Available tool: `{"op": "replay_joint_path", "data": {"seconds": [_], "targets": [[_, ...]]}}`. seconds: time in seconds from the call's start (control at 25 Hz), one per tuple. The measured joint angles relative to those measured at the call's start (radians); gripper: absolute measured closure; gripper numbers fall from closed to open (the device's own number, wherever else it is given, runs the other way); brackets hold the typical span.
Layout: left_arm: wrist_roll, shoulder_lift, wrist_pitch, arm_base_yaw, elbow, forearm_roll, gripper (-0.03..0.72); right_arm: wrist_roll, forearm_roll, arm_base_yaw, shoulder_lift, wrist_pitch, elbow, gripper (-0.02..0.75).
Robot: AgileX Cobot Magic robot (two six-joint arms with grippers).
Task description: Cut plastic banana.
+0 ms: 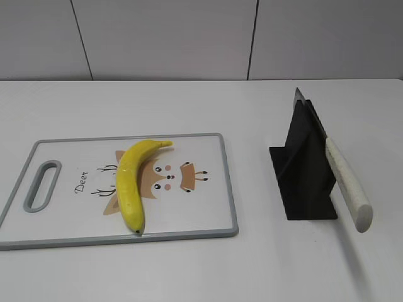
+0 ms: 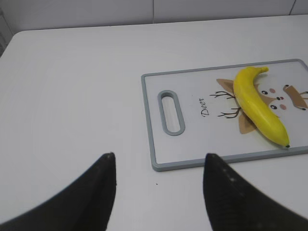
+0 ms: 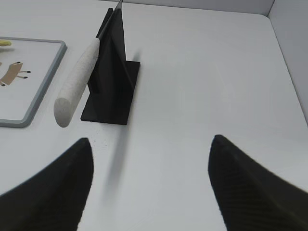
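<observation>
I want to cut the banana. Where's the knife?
The knife is on the right of the exterior view, leaning in the black stand, handle sticking out toward the camera, right of the cutting board.

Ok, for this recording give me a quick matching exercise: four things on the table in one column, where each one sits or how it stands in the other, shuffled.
Things:
1. plastic banana
2. knife
3. cutting board
4. left gripper

Places or states:
a. flat on the white table
b. slotted in the black stand
c. open, over bare table
d. lying on the deer print

Pairs: 1-d, 2-b, 3-a, 4-c
</observation>
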State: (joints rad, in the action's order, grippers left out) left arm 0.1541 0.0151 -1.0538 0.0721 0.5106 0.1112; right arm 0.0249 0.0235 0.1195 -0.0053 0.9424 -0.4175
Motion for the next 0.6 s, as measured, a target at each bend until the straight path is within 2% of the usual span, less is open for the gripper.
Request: {"op": "replay_joint_path", "data": {"seconds": [0.6], "targets": [[-0.003,0.0,0.0,0.0,0.0,0.0,0.135,0.0,0.0,0.0,0.0,0.0,0.0,0.153]]}}
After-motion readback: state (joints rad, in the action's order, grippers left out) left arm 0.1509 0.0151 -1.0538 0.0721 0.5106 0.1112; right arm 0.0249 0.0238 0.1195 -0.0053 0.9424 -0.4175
